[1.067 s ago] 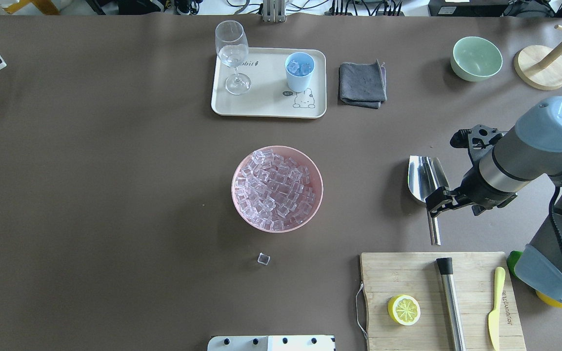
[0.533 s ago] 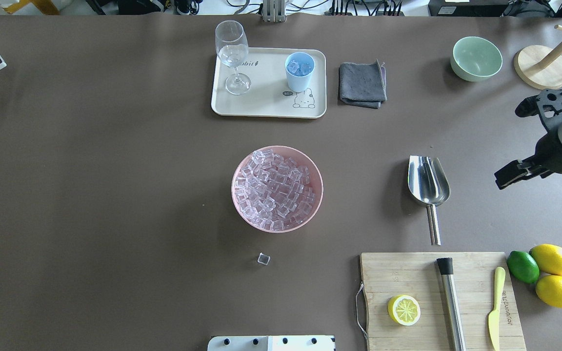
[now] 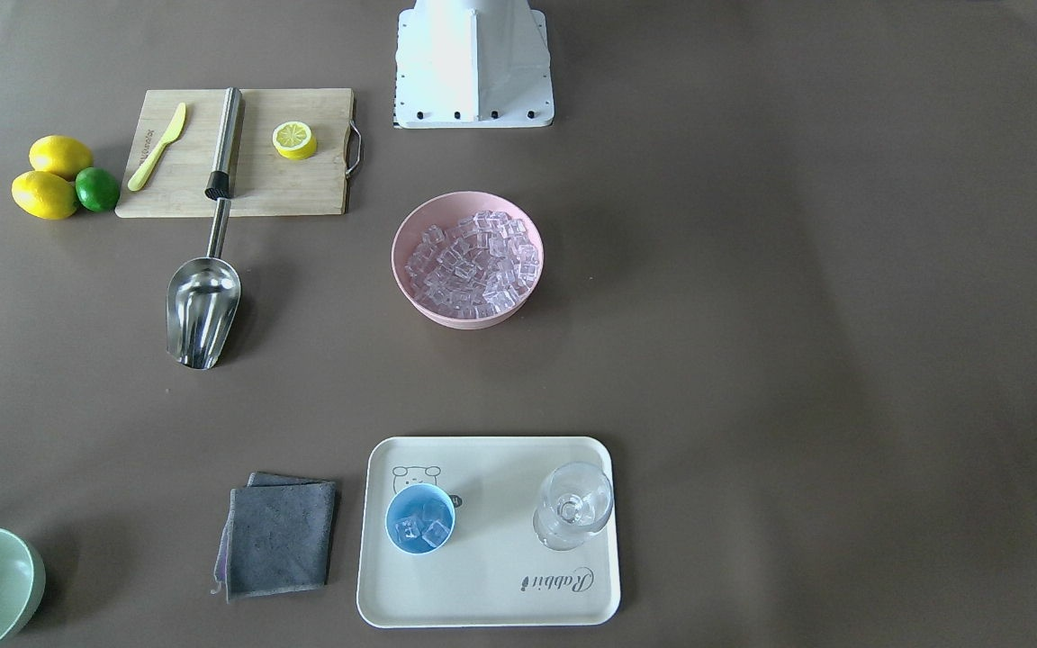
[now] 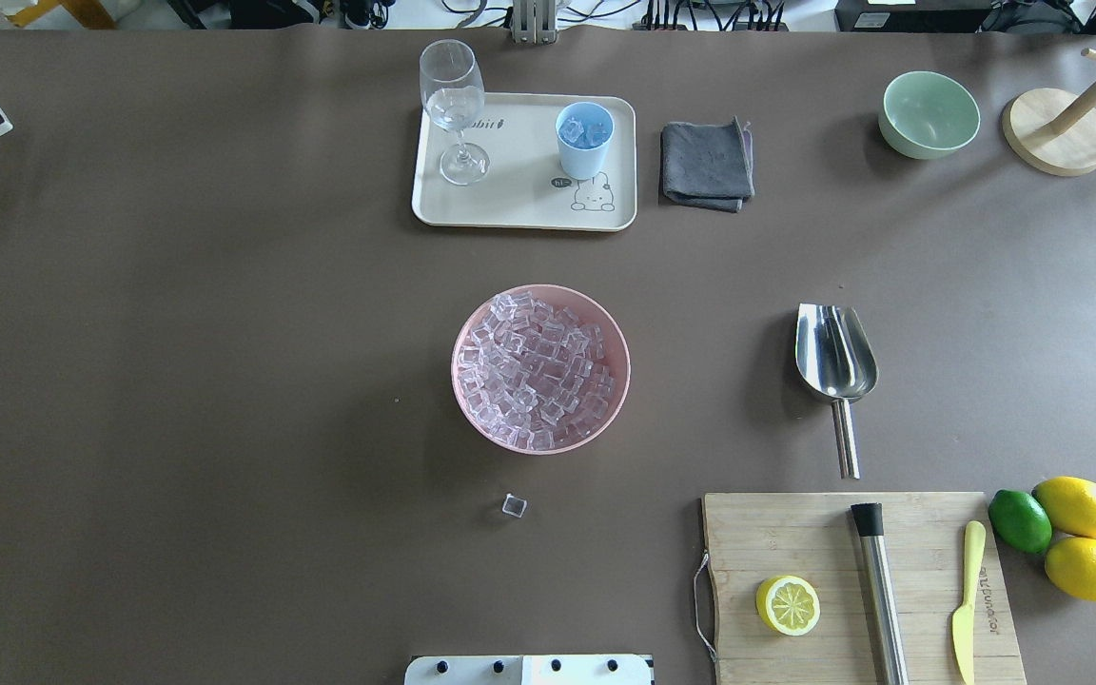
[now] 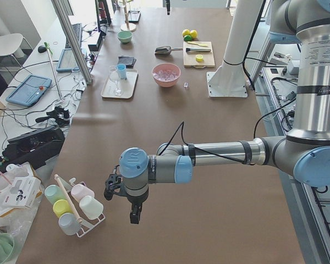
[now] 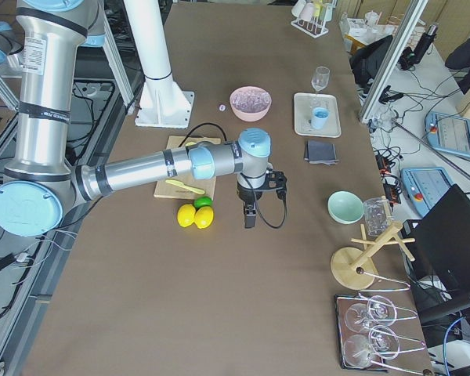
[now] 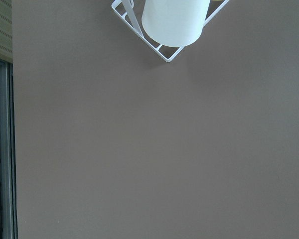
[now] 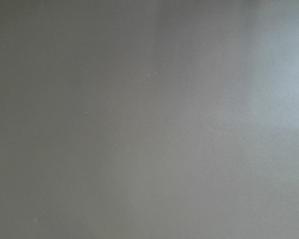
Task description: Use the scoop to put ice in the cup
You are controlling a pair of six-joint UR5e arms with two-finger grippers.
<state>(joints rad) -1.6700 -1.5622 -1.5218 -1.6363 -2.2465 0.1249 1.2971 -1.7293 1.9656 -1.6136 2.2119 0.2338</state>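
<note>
I am hanging my right pincer (image 6: 249, 219) point-down over the bare brown table (image 4: 225, 381), near the lemons (image 6: 186, 216), and it is holding nothing that I can see; I cannot tell whether its fingers are spread or pressed together. My left pincer (image 5: 133, 218) is pointing down near the white wire rack (image 5: 93, 223) at the other end of the table, and I cannot tell its state either.

The scoop (image 4: 835, 350) is lying flat on the table by itself, its trough facing up and its thin handle pointing toward the cutting board (image 4: 795, 533). The cup (image 4: 584, 141) is standing upright on the cream tray (image 4: 519, 205) beside the stemmed glass (image 4: 453, 105), with a few cubes showing inside it. Most of the ice (image 4: 538, 371) is sitting heaped in the pink bowl (image 4: 455, 366), well apart from the cup. A single cube (image 4: 514, 505) is lying on the table just outside the bowl
</note>
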